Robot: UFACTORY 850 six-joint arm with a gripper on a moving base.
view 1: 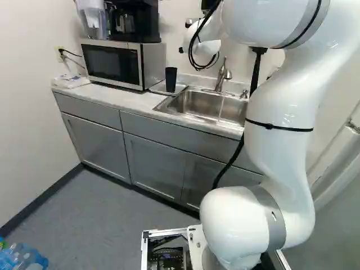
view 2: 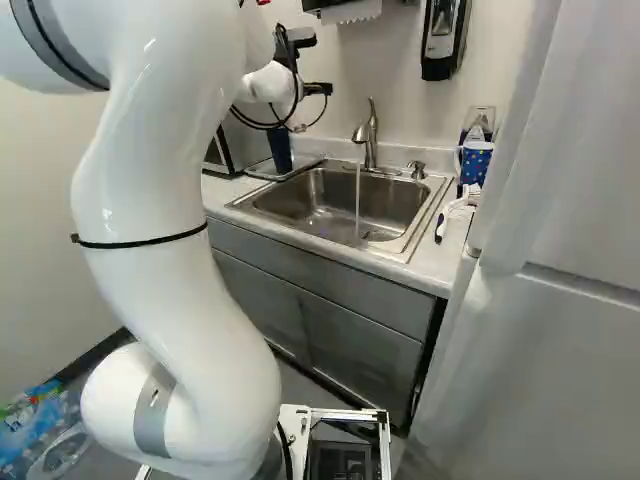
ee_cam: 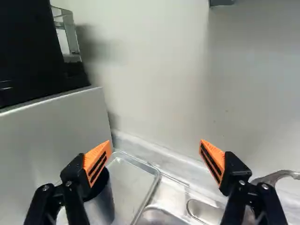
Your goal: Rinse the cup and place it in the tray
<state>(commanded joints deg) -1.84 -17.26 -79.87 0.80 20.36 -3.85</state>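
Holding the tool [ee_cam: 155, 143] wide open, I have nothing between its orange pads [ee_cam: 95, 156]. Beyond and below one finger, the dark cup [ee_cam: 104, 205] stands upright in the shallow tray [ee_cam: 132, 176], close beside the microwave [view 1: 112, 63]. I'd expect it light and fairly stiff, slippery if wet, and tall enough to tip at a sideways nudge. For any grip, I'd close squarely on opposite walls below the rim, squeezing modestly. Farther from the tool, water [view 2: 358, 205] runs into the sink [view 2: 325, 205]; whether the cup is rinsed, I can't tell.
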